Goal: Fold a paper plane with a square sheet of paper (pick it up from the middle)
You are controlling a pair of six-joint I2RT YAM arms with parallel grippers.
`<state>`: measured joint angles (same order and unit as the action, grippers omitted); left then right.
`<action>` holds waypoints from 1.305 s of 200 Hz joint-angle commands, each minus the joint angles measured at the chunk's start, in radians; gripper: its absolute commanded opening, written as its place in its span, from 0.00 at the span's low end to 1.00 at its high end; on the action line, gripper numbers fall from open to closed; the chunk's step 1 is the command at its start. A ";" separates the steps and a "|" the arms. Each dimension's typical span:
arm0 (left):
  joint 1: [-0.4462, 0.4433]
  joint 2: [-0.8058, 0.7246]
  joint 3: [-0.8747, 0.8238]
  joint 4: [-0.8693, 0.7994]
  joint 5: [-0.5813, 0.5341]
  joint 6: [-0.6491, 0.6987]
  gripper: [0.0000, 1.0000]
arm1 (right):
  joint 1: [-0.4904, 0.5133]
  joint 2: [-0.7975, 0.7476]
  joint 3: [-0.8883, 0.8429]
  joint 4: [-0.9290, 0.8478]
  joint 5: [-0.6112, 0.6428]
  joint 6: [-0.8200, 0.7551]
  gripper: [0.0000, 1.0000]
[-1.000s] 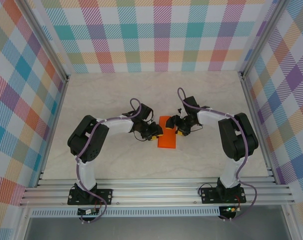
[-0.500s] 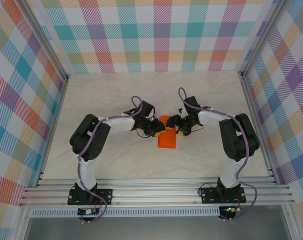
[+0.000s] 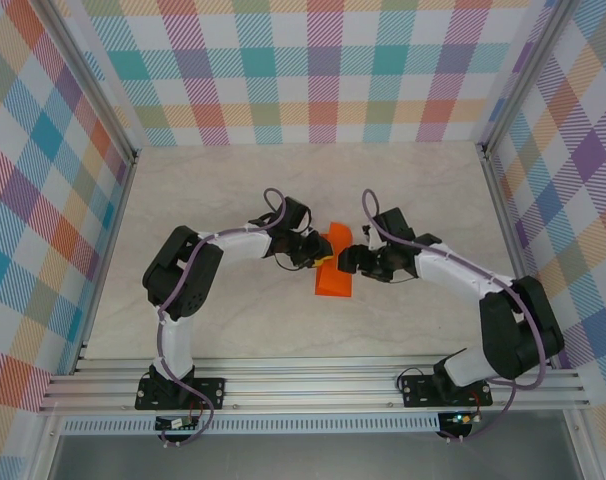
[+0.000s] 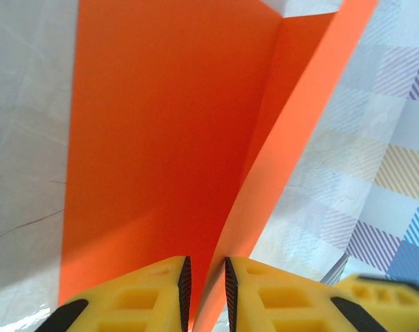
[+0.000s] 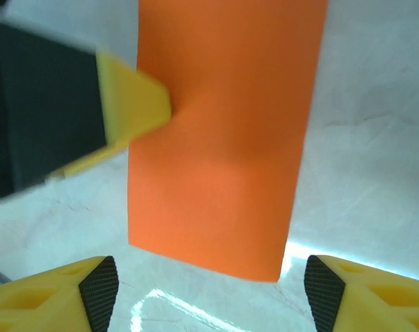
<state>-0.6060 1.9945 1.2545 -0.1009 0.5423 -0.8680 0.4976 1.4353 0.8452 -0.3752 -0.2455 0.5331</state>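
Observation:
The square sheet of paper (image 3: 333,272) lies mid-table as a bright orange folded rectangle. In the left wrist view its upper layer (image 4: 292,145) stands up off the lower layer (image 4: 154,138) along a crease. My left gripper (image 4: 205,290) is at the sheet's left edge (image 3: 321,256). Its jaws are narrowed to a slit around the raised layer's edge, with a gap still showing beside the paper. My right gripper (image 5: 213,294) is wide open just right of the sheet (image 3: 353,262). The paper's near end (image 5: 223,138) lies ahead of it, between its fingers and untouched.
One yellow finger of the left gripper (image 5: 133,104) reaches onto the paper's left side in the right wrist view. Pale marbled tabletop (image 3: 233,190) surrounds the sheet. Plaid walls (image 3: 323,70) and metal rails (image 3: 313,385) box in the table.
My left gripper slid right onto the sheet's edge and its jaws narrowed. The right arm's elbow swung out to the right and its gripper opened slightly wider.

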 commanded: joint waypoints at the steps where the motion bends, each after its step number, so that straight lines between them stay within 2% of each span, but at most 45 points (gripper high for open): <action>1: 0.012 0.025 0.040 -0.019 0.026 0.003 0.22 | 0.087 -0.072 -0.056 0.013 0.149 -0.061 0.72; 39: 0.015 0.010 0.037 -0.024 0.027 0.004 0.26 | 0.199 -0.138 -0.153 0.161 0.231 -0.146 0.71; 56: 0.015 -0.003 0.035 -0.024 0.024 0.006 0.33 | 0.240 -0.148 -0.158 0.169 0.301 -0.170 0.72; 110: 0.019 -0.010 0.041 -0.016 0.035 0.016 0.44 | 0.245 -0.144 -0.163 0.218 0.255 -0.175 0.73; 126: 0.021 -0.004 0.048 -0.024 0.035 0.020 0.44 | 0.264 -0.130 -0.158 0.229 0.279 -0.192 0.72; 170: 0.028 0.003 0.061 -0.045 0.031 0.020 0.34 | 0.342 -0.064 -0.117 0.237 0.375 -0.267 0.74; 193: 0.029 0.005 0.069 -0.052 0.033 0.019 0.33 | 0.373 -0.021 -0.097 0.240 0.425 -0.284 0.75; 234: 0.029 0.006 0.067 -0.057 0.035 0.017 0.32 | 0.439 0.038 -0.054 0.219 0.603 -0.311 0.75; 261: 0.029 0.004 0.070 -0.057 0.034 0.014 0.32 | 0.467 0.077 -0.030 0.197 0.667 -0.341 0.71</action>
<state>-0.5854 2.0006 1.2949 -0.1314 0.5606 -0.8631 0.9405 1.4811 0.7712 -0.1589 0.3122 0.2367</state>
